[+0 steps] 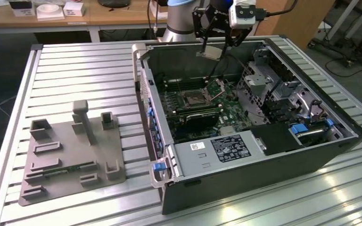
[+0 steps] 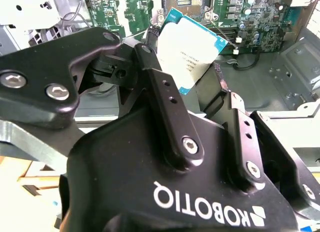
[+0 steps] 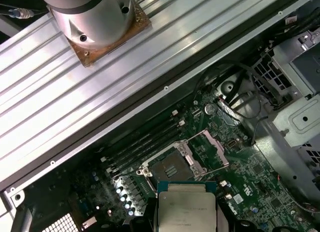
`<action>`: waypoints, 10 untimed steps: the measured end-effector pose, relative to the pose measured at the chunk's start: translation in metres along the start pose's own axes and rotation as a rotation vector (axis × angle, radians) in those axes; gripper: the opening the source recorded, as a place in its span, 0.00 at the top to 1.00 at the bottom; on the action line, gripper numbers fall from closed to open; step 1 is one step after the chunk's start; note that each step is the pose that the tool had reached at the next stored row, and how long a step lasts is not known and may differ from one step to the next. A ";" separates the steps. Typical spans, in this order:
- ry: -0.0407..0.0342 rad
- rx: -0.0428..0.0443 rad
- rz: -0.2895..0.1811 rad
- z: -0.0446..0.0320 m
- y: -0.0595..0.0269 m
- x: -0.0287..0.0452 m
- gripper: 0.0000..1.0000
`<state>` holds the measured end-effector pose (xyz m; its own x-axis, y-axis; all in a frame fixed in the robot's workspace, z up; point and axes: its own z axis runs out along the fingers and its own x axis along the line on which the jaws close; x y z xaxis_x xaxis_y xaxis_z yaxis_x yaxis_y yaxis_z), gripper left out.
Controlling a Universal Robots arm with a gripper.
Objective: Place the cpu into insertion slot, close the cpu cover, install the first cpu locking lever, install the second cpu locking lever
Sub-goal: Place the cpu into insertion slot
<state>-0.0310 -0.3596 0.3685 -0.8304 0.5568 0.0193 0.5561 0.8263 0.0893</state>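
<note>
My gripper (image 1: 210,50) is shut on the cpu (image 1: 209,53) and holds it by its edges above the open computer case. The cpu (image 2: 192,44) is a flat square chip with a silvery top and a blue-green rim, sitting between the black fingers (image 2: 160,87). Below it on the green motherboard lies the insertion slot (image 1: 190,100), a square black socket with a metal rim. In the first wrist view the cpu (image 3: 186,207) hangs just short of the insertion slot (image 3: 170,167). The cpu cover (image 3: 210,148) is swung up open beside the slot, also seen as the cpu cover (image 1: 218,86).
The case (image 1: 168,188) lies on its side on a ribbed metal table (image 1: 80,70), with a power supply (image 1: 222,148) and drive cages (image 1: 275,89) inside. A grey fixture plate (image 1: 74,155) sits at the exterior view's left. Memory slots (image 3: 145,139) run beside the socket. The arm's base (image 3: 95,17) is bolted behind the case.
</note>
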 end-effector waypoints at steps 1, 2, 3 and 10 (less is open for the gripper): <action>0.0000 0.0000 0.000 0.0000 0.0000 0.0000 0.46; 0.0000 -0.0001 0.000 0.0000 0.0000 0.0000 0.46; 0.0000 0.0000 0.000 0.0000 0.0000 0.0000 0.46; -0.0001 0.0000 0.001 0.0000 0.0000 0.0000 0.46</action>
<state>-0.0310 -0.3596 0.3685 -0.8299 0.5575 0.0193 0.5568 0.8258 0.0893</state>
